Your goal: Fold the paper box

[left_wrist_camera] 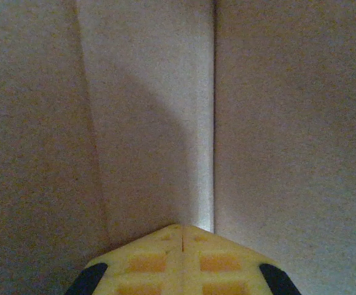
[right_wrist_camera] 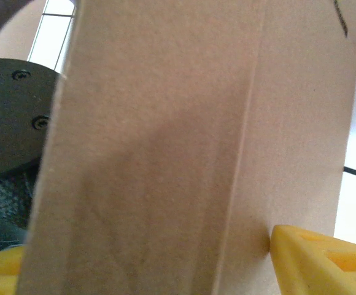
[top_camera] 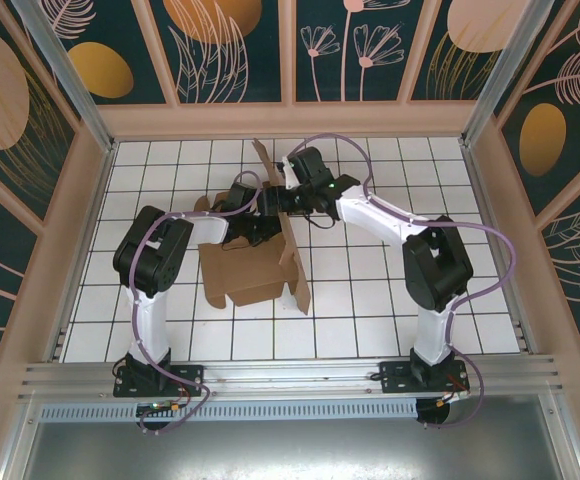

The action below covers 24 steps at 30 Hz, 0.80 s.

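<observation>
The paper box (top_camera: 253, 276) lies partly formed in the middle of the tiled table, brown and unprinted. One tall panel (top_camera: 288, 235) stands upright along its right side. My left gripper (top_camera: 263, 222) is inside the box, at the foot of the upright panel. In the left wrist view it (left_wrist_camera: 183, 228) is shut with nothing between its yellow fingertips, its tip pressed into an inner fold of the cardboard (left_wrist_camera: 147, 123). My right gripper (top_camera: 293, 205) is at the upright panel from the right. In the right wrist view it (right_wrist_camera: 147, 261) is open, with the panel (right_wrist_camera: 184, 141) standing between its yellow fingers (right_wrist_camera: 316, 261).
The white tiled table (top_camera: 370, 300) is fenced by beige walls (top_camera: 90, 250) on three sides and a metal rail (top_camera: 290, 375) at the near edge. Purple cables loop over both arms. The left arm's black wrist (right_wrist_camera: 12, 141) is close beside the panel.
</observation>
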Each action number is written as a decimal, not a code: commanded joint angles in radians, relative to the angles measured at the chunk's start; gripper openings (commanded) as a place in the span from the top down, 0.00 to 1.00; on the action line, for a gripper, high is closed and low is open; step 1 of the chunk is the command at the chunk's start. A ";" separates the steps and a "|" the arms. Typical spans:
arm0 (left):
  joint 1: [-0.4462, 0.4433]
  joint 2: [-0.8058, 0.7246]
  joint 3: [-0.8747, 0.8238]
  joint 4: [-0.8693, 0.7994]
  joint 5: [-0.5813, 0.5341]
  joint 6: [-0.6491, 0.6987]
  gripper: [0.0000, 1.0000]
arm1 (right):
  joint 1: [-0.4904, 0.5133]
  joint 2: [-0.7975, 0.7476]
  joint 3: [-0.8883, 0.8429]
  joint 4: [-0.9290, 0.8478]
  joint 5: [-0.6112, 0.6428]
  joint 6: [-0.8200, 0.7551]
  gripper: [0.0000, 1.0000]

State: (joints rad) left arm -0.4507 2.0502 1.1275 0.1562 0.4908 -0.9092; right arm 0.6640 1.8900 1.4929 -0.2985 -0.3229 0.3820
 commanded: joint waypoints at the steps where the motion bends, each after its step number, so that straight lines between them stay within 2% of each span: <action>1: 0.004 -0.005 -0.027 -0.006 -0.003 -0.025 1.00 | -0.013 -0.049 -0.055 0.071 -0.044 0.035 0.25; 7: 0.024 -0.050 -0.031 -0.026 -0.006 -0.018 1.00 | -0.041 -0.104 -0.067 -0.022 0.224 -0.025 0.34; 11: 0.027 -0.059 -0.021 -0.055 -0.012 -0.004 1.00 | -0.038 -0.099 -0.040 -0.092 0.318 -0.092 0.42; 16: 0.027 -0.069 -0.019 -0.071 -0.019 0.007 1.00 | -0.034 -0.081 0.002 -0.177 0.524 -0.165 0.52; 19: 0.027 -0.069 -0.014 -0.087 -0.024 0.016 1.00 | -0.027 -0.080 0.019 -0.192 0.571 -0.215 0.58; 24: 0.027 -0.063 -0.015 -0.081 -0.013 0.014 1.00 | -0.004 -0.065 0.038 -0.188 0.567 -0.266 0.64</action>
State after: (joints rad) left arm -0.4263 2.0071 1.1076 0.0971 0.4778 -0.9138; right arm 0.6392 1.8156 1.4914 -0.4675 0.1772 0.1772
